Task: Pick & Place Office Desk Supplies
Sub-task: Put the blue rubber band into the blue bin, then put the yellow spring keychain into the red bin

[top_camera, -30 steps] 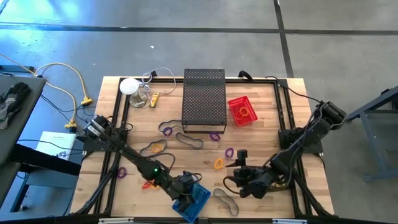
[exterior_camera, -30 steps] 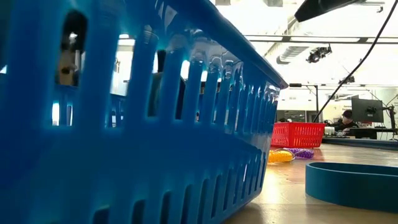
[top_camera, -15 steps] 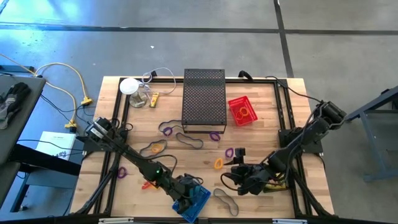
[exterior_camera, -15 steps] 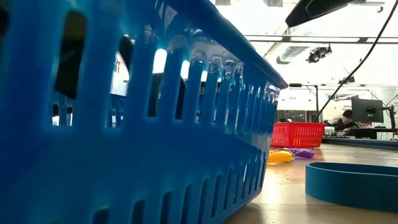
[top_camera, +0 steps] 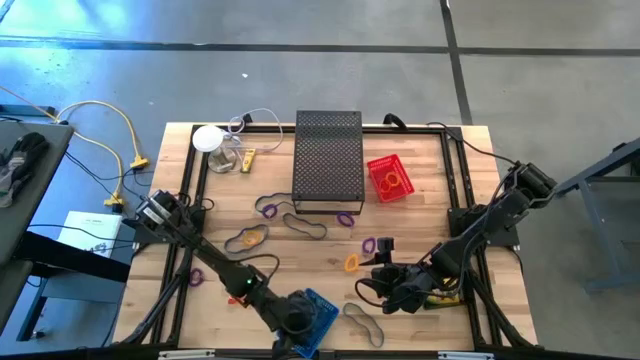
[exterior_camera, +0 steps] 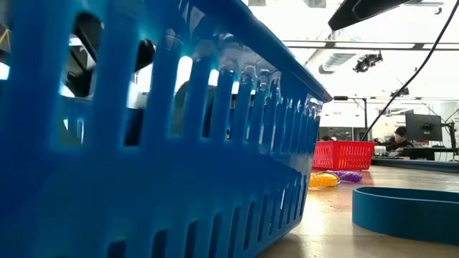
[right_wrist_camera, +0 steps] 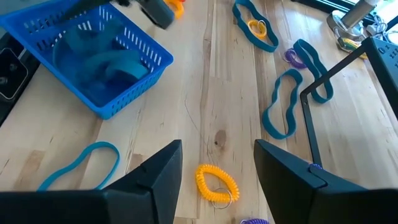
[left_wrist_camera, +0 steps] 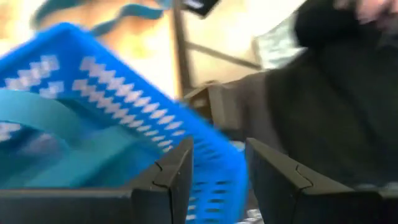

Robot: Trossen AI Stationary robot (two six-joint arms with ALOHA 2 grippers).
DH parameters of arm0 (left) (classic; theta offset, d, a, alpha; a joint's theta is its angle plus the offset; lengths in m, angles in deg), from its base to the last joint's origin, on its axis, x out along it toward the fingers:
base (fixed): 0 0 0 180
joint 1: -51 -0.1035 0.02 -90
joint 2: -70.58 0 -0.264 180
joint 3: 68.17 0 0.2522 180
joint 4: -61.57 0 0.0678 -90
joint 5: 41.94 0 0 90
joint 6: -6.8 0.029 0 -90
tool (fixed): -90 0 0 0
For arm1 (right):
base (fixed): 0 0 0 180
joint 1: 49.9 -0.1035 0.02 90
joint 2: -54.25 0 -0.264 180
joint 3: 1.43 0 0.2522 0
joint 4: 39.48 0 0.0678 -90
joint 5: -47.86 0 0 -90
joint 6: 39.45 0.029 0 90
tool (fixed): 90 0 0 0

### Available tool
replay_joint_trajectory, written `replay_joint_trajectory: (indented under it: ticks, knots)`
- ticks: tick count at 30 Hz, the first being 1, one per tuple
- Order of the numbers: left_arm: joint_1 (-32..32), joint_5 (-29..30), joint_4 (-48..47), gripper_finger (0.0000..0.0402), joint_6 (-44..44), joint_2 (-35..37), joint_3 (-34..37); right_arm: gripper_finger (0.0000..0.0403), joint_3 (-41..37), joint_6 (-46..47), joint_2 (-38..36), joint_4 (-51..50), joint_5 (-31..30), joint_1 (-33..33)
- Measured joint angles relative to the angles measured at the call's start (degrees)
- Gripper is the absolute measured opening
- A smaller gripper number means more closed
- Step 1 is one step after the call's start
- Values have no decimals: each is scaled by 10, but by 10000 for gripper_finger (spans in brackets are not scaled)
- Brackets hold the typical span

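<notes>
At the worktop's front edge, the left gripper [top_camera: 300,318] hangs over the blue basket [top_camera: 318,318], jaws parted and empty.

Bench [top_camera: 440,160] layout, high view. Mesh box [top_camera: 328,160] stands at rear centre; small basket [top_camera: 389,178] just to its right, holding loops. Round object [top_camera: 207,138] with cable at rear left corner. Slotted basket [top_camera: 316,318] sits at the front edge, left of centre, a wide band [right_wrist_camera: 102,59] lying inside it (seen from right wrist). Left gripper [top_camera: 292,318] is at that basket's left side. Coiled loop [top_camera: 352,263] lies mid-bench, right gripper [top_camera: 397,293] just right of it. Flat band [top_camera: 363,323] lies right of the slotted basket.
</notes>
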Motion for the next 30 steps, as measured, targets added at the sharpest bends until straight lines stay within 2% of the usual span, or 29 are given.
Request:
replay_joint_trajectory:
  ticks: [4,9,13,17,19,23,26,30]
  knots:
    - [-6,33,-57,141,4,0,0,188,0,-1,0,3,0,0]
    - [-11,37,-55,141,59,12,0,188,0,-1,0,4,0,0]
    - [-11,37,-76,141,159,49,0,188,0,-1,0,4,0,0]
    - [-11,40,-166,140,169,97,0,188,0,-1,0,4,0,4]
    - [-11,45,-258,137,155,119,-1,188,0,-1,0,4,0,7]
    - [-6,55,-436,131,62,139,-1,188,0,-1,0,4,2,14]
    - [7,54,-501,130,11,137,1,188,0,-1,0,4,16,20]
    - [42,53,-568,129,-16,127,2,188,0,-1,0,4,28,24]
